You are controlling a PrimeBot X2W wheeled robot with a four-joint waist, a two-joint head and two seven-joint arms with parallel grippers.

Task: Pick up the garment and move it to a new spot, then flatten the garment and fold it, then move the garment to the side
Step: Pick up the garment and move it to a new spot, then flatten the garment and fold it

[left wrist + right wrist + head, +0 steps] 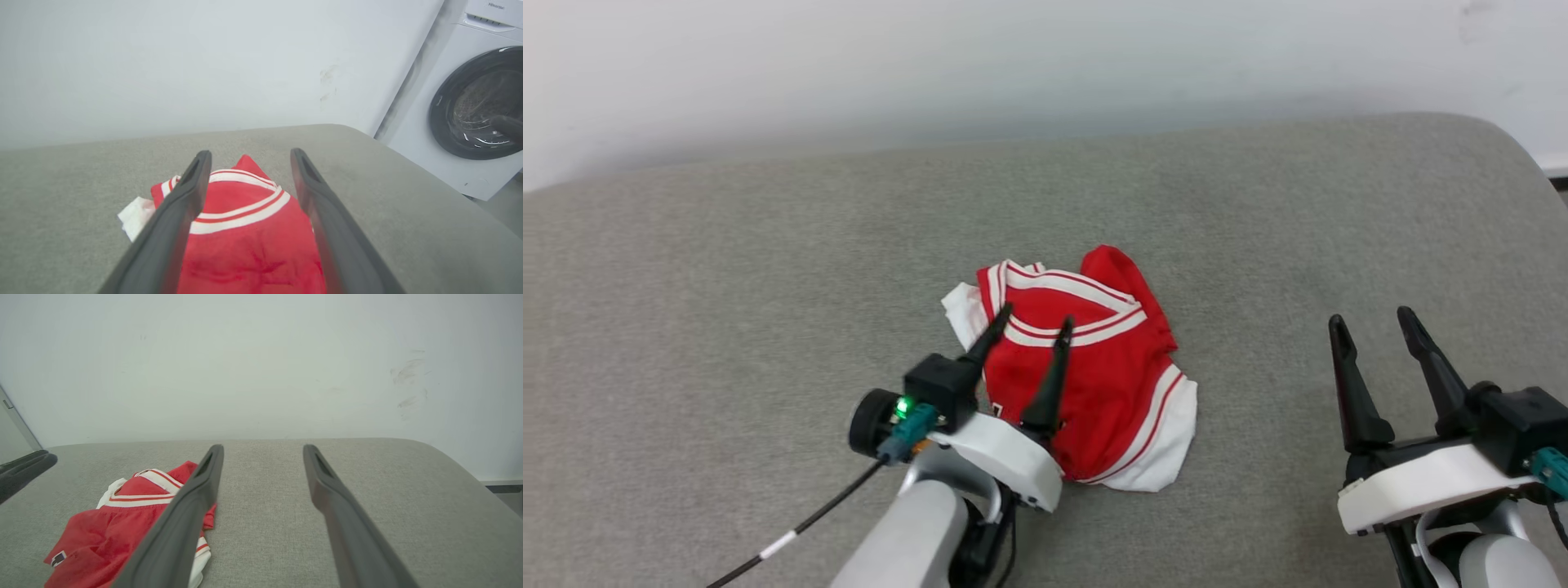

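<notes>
I'm working over the grey bench (727,327), with a white washing machine (416,134) standing beyond its edge. The garment (1111,367) is lying crumpled near the bench's middle, striped collar facing up. I'm hovering my left hand (1036,317) over it, fingers fully spread and empty. My right hand (1370,317) is sitting well apart, likewise spread and empty. I'm judging the best pickup to be lowering first, then pinching a thick fold near the collar. The machine's badge (499,5) is probably reading Hisense, and the garment's small patch (58,558) is looking illegible.

Crumpled red-and-white garment (1107,371) on table (727,327)
</notes>
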